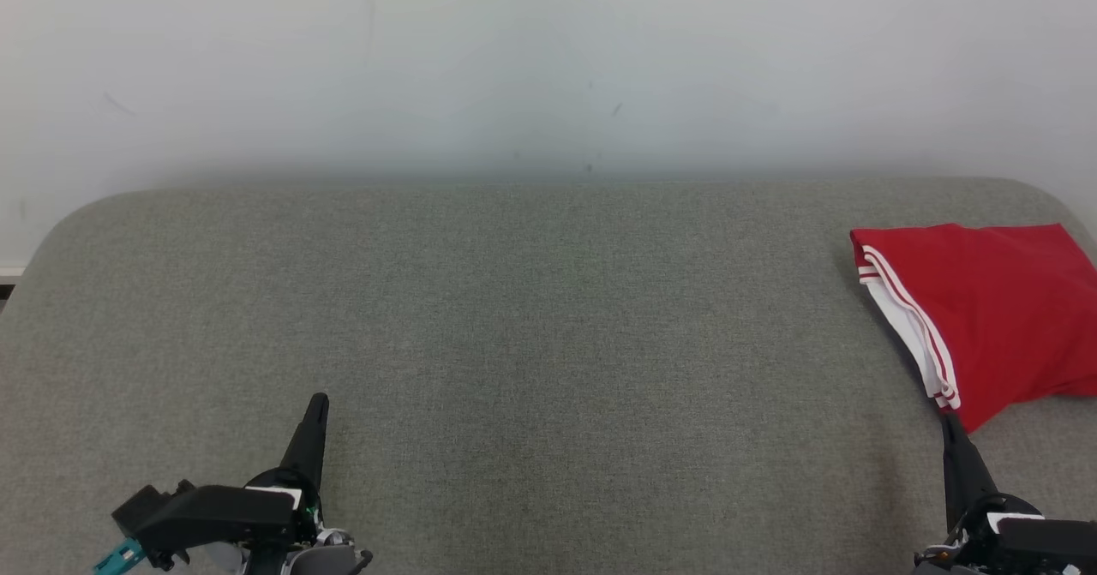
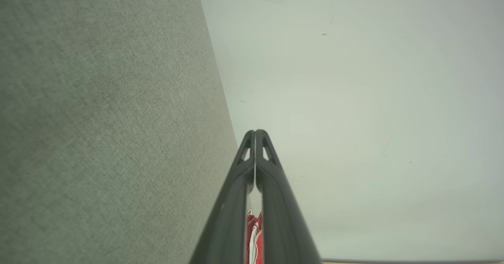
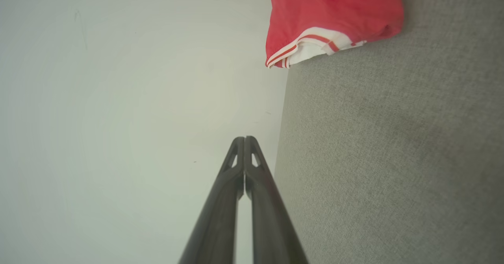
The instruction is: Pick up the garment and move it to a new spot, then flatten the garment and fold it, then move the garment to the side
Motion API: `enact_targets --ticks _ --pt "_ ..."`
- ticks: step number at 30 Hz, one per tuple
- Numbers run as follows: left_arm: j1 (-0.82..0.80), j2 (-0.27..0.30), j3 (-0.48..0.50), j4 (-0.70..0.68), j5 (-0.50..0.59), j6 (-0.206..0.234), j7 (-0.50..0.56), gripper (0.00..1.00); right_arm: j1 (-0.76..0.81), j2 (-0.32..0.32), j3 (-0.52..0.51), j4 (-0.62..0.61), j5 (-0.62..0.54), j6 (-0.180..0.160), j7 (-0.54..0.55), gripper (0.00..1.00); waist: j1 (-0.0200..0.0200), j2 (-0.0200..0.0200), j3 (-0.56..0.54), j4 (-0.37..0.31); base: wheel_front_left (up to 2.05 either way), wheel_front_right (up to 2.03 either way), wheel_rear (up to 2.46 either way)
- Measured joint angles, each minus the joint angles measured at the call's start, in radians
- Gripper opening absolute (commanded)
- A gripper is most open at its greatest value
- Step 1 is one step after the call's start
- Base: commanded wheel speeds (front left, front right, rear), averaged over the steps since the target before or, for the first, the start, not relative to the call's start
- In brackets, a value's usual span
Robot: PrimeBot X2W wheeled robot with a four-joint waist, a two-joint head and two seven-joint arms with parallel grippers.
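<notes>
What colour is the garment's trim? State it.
The trim is white with red stripes, clearest in the right wrist view.

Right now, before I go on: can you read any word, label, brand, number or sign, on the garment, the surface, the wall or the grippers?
No readable text in any view.
red garment: white band with red stripes along one edge, no print or tag to be read.
grey fabric surface: plain weave, no label.
wall: a few small dark marks, not writing.
left gripper and right gripper: plain dark fingers, no markings.
</notes>
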Motion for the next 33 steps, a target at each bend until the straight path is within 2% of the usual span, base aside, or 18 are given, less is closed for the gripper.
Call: enact_targets --ticks 13,33 --pt "-0.022 0.000 -0.001 0.013 -0.084 -0.005 0.021 0.00 -0.005 0.000 -0.010 -0.001 0.090 0.000 0.023 0.00 0.0000 0.0000 0.004 0.003 0.00 0.00 0.00" --pt "-0.023 0.000 -0.002 0.013 -0.085 -0.005 0.021 0.00 -0.005 0.000 -0.011 -0.001 0.090 0.000 0.023 0.00 0.0000 0.0000 0.004 0.003 0.00 0.00 0.00"
